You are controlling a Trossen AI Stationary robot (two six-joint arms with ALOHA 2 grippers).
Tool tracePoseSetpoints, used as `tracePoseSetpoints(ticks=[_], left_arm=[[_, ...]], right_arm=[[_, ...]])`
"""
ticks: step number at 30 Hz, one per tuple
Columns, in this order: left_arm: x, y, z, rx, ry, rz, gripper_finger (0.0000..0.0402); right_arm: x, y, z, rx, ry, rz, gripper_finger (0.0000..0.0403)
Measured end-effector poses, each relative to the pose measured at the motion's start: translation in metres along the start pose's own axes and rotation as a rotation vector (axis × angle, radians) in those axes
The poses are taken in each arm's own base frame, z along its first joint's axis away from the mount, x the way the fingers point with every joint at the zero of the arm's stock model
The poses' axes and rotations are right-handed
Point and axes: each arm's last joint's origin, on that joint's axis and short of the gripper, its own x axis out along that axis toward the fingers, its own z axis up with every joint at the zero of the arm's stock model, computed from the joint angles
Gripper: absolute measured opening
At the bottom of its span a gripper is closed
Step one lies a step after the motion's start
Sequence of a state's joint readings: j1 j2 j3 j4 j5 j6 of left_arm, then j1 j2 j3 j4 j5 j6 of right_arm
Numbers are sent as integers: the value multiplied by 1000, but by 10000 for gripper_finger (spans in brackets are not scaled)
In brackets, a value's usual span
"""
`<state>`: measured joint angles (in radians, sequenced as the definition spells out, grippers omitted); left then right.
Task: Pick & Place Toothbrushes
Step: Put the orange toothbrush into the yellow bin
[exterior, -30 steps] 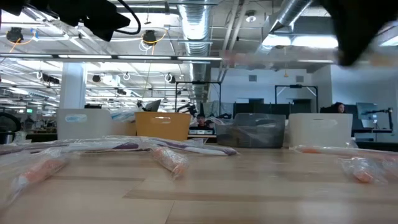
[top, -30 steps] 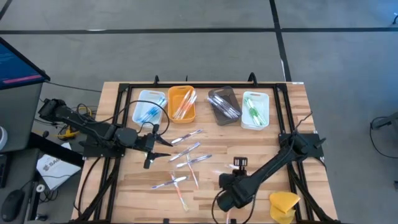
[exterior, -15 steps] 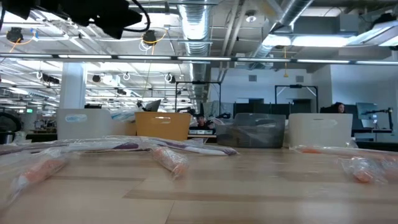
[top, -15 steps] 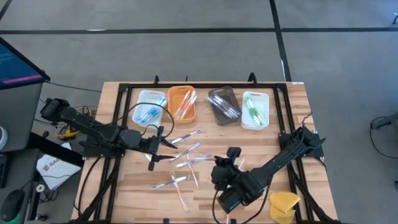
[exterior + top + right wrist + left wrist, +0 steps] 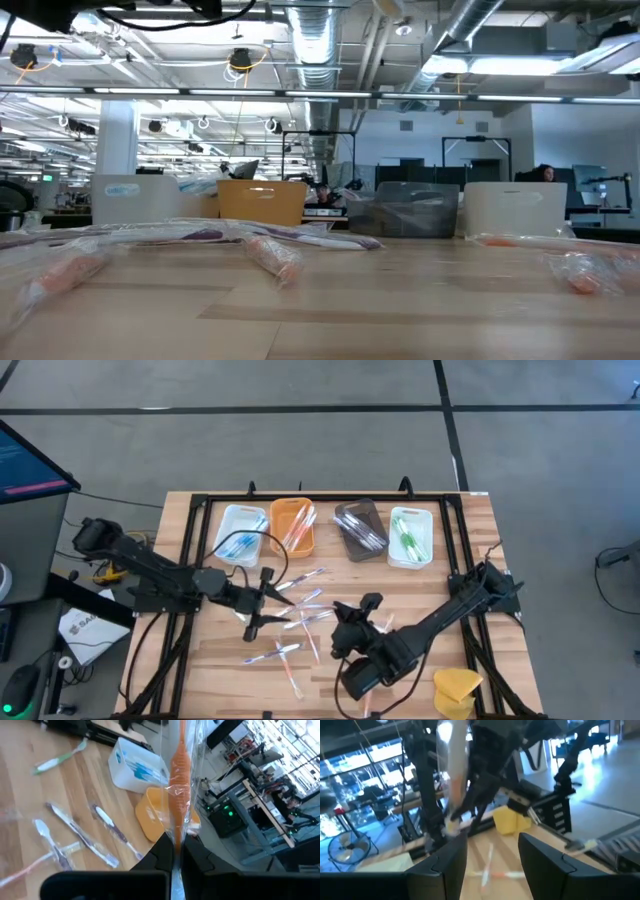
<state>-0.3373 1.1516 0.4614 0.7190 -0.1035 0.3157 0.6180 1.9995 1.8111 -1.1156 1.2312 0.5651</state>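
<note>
My right gripper point(image 5: 343, 622) hangs over the table's middle, shut on an orange toothbrush point(image 5: 180, 765) in a clear wrapper. It shows too in the left wrist view, as the wrapped toothbrush point(image 5: 451, 775). My left gripper point(image 5: 262, 603) stands open just left of the loose toothbrushes point(image 5: 303, 610), level, with nothing between its fingers point(image 5: 445, 865). Several wrapped toothbrushes lie flat on the wood. More lie in the white tray point(image 5: 240, 532), the orange tray point(image 5: 292, 527), the dark tray point(image 5: 360, 530) and the second white tray point(image 5: 410, 537) at the far edge. My right gripper pinches the wrapped orange toothbrush between its two fingers at the wrapper's near end point(image 5: 175, 845). The rest of the toothbrush sticks out past the fingertips. It is lifted clear of the table and of the other toothbrushes.
A yellow sponge-like lump point(image 5: 457, 690) lies at the near right corner. A black frame point(image 5: 200, 510) runs round the tabletop. In the low view, wrapped toothbrushes point(image 5: 270, 255) lie across the wood in front of the trays point(image 5: 262, 203).
My right gripper has risen from the table near its front edge and swung toward the far left, turning its wrist, with the orange toothbrush lifted clear. My left gripper has moved toward the table's right, closer to the loose toothbrushes, and has rolled.
</note>
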Motion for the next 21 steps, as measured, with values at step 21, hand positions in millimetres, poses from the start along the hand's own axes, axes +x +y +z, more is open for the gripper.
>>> tracePoseSetpoints(ticks=[21], left_arm=[[7, 9, 3, 0, -133, -18, 172]], right_arm=[[50, -3, 31, -24, 7, 199, 7]])
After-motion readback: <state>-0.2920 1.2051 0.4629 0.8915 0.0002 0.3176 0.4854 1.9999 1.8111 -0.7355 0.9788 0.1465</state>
